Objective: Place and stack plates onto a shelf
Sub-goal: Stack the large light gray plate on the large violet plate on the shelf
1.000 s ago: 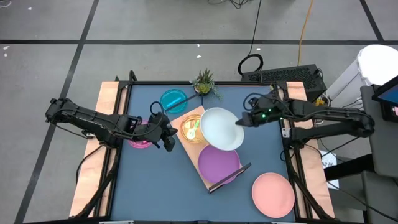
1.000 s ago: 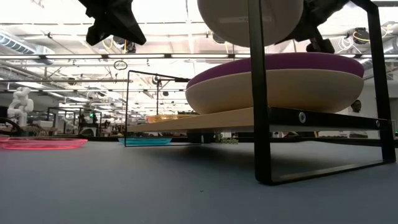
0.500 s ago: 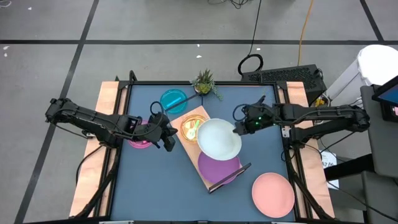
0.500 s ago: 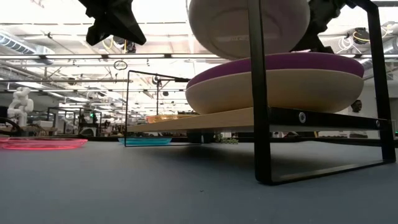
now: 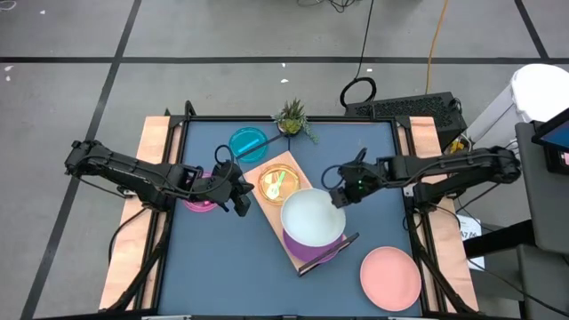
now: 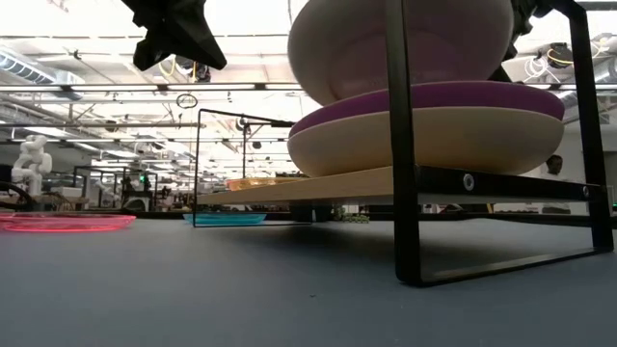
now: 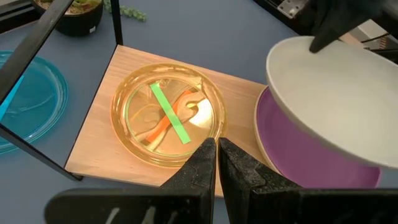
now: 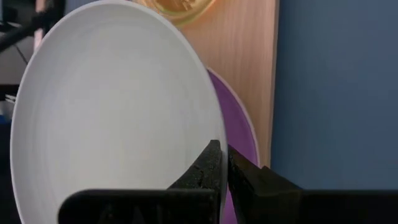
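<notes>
My right gripper (image 5: 338, 197) is shut on the pale blue-white plate (image 5: 313, 218), which hangs over the purple plate (image 5: 311, 247). In the low view the purple plate (image 6: 434, 96) lies in the cream plate (image 6: 424, 140) at the near end of the wooden shelf (image 5: 274, 222). The orange translucent plate (image 5: 277, 182) sits on the shelf's far end. The cyan plate (image 5: 247, 142), the magenta plate (image 5: 201, 203) and the salmon pink plate (image 5: 391, 277) lie flat on the table. My left gripper (image 5: 240, 194) hovers shut, left of the shelf. I cannot pick out the green plate. My right gripper pinches the pale blue-white plate by its rim (image 8: 211, 140) on the side toward the table's right. The fingers (image 8: 214, 163) come steeply down from the right. The plate is lifted and tilted above the purple plate (image 8: 239, 134); whether the two touch, I cannot tell.
A small potted plant (image 5: 292, 118) stands at the table's far edge. The shelf's black wire frame (image 6: 397, 145) rises at both ends of the board. Bare blue tabletop (image 5: 222, 267) lies near and left of the shelf. Wooden side boards flank the table.
My right gripper has moved toward the table's near-left and down, carrying the pale blue-white plate from above the shelf's middle to just over the purple plate. In the low view the plate has come down close to the stack. My left arm has kept still.
</notes>
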Robot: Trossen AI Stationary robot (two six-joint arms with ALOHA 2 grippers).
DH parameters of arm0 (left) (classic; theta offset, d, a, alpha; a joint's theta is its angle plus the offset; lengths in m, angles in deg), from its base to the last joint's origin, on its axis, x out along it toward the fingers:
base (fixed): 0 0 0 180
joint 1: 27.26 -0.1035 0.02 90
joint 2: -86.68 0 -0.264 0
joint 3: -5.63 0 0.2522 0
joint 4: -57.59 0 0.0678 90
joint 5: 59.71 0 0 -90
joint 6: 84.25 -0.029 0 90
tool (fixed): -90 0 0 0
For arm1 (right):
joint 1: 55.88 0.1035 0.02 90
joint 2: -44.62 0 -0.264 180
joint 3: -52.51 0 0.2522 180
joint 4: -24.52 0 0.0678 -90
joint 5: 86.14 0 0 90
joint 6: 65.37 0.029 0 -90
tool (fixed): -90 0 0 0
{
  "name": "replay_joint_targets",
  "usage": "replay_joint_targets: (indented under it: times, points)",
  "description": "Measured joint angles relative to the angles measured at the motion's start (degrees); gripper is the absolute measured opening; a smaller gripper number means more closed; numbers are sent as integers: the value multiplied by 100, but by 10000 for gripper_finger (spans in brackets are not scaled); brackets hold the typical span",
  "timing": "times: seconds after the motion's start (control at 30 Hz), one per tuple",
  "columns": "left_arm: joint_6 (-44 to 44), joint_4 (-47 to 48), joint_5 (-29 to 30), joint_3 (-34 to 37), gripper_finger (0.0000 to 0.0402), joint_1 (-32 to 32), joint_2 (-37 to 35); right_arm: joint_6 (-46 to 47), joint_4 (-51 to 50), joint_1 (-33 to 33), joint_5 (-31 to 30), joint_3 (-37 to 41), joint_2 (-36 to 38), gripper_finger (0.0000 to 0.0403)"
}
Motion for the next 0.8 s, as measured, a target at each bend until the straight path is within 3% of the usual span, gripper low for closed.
replay_joint_targets:
  times: [0.8]
  points:
    - [7, 9, -7, 0, 23, 0, 0, -851, 226, 552, -700, 242, -272, 2]
